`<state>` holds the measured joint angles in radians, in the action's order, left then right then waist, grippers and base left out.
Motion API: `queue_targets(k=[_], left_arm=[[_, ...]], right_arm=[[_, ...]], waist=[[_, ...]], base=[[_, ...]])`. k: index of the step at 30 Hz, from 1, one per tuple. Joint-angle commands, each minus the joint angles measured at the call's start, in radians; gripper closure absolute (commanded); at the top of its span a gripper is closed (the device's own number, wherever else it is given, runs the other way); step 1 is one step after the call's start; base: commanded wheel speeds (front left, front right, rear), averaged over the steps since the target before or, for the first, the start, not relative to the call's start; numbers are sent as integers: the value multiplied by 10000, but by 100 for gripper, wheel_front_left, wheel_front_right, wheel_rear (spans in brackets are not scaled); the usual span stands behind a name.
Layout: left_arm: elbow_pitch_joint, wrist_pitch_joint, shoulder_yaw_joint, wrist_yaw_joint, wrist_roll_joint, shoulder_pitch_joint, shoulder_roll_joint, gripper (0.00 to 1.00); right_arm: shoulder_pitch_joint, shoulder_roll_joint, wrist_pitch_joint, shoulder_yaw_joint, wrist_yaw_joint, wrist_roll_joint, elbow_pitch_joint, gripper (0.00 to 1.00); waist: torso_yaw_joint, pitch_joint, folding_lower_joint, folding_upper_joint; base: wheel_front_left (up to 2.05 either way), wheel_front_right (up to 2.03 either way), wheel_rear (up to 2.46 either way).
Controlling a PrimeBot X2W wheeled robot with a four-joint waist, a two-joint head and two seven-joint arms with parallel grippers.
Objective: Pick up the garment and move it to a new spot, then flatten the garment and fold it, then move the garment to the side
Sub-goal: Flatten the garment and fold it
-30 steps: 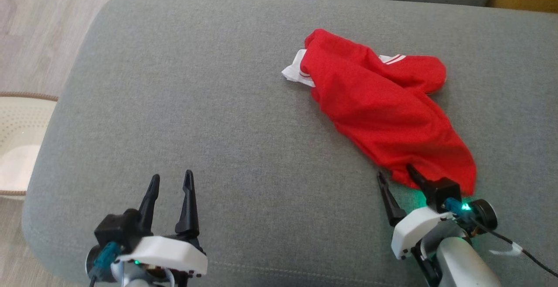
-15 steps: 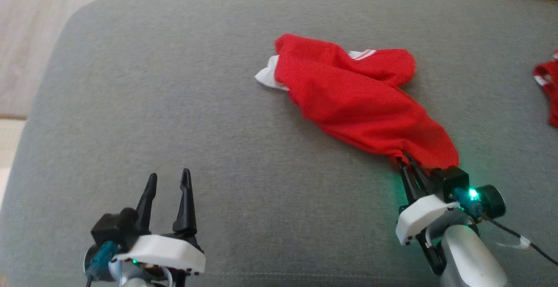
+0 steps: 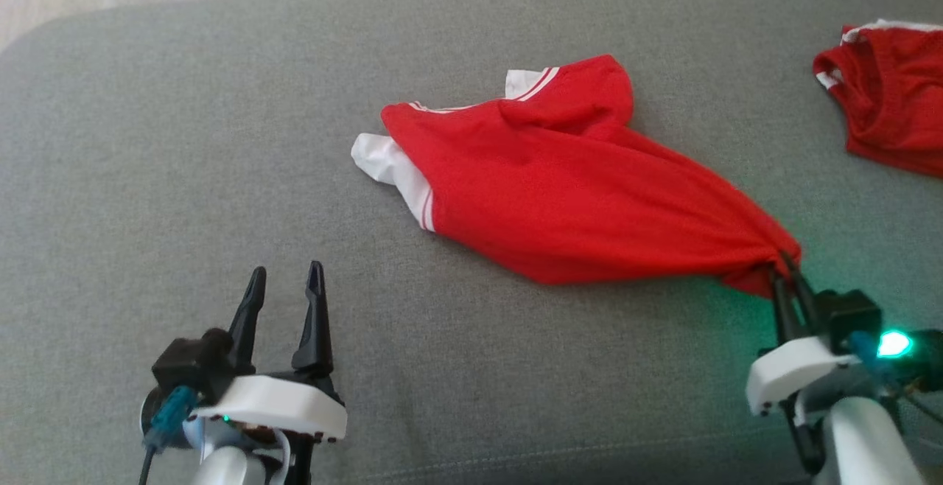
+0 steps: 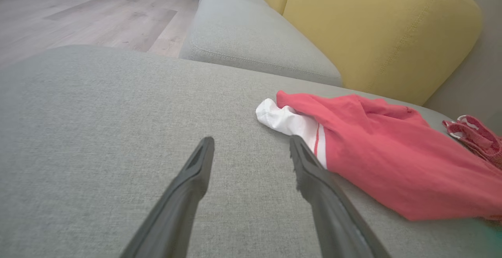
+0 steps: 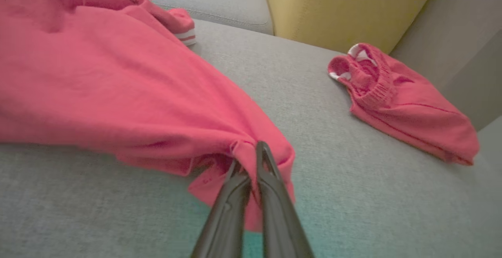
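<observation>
The left gripper [image 3: 286,271] was held wide and empty over the grey cushion [image 3: 132,175], near the white sleeve [image 3: 379,164]. The red garment [image 3: 560,190] was laid on the cushion, its long axis running rightward to the right gripper [image 3: 787,264], by which a bunched edge was pinched tight.

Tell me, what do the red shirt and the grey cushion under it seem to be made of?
Red shirt: soft, thin knit fabric, probably cotton or a blend; matte, and it gathers into fine folds where the right gripper pinches it. Grey cushion: woven upholstery cloth, matte, with a fine heathered weave; likely padded, judging by its rounded edge.
</observation>
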<state>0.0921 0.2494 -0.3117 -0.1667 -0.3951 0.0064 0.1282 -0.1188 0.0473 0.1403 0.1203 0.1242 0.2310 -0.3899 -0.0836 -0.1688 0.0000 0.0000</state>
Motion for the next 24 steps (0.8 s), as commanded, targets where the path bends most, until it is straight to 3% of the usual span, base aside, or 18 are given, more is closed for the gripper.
queue_targets(k=[1, 7, 8, 9, 10, 24], left_arm=[[-247, 124, 300, 39, 131, -404, 27, 0], [-150, 124, 360, 47, 170, -490, 51, 0], [-132, 124, 368, 47, 173, -490, 48, 0], [-112, 124, 379, 52, 170, -490, 46, 0], [-92, 124, 393, 55, 164, -490, 43, 0], [167, 119, 416, 102, 199, -519, 136, 0]], right_arm=[[-449, 48, -10, 48, 65, 86, 310, 100], [-973, 136, 90, 1256, 65, 473, 93, 100], [-1022, 134, 123, 1347, 65, 532, 31, 78], [-1048, 130, 150, 1407, 65, 596, -9, 49], [-1057, 122, 177, 1444, 65, 652, -41, 0], [-895, 43, 762, 1472, 65, 134, 416, 0]], waist=[[-8, -119, 0, 0], [160, -194, 0, 0], [183, -182, 0, 0], [199, -163, 0, 0], [203, -140, 0, 0], [-710, 318, 0, 0]], base=[[0, 0, 0], [0, 0, 0], [0, 0, 0], [0, 0, 0], [0, 0, 0], [0, 0, 0]])
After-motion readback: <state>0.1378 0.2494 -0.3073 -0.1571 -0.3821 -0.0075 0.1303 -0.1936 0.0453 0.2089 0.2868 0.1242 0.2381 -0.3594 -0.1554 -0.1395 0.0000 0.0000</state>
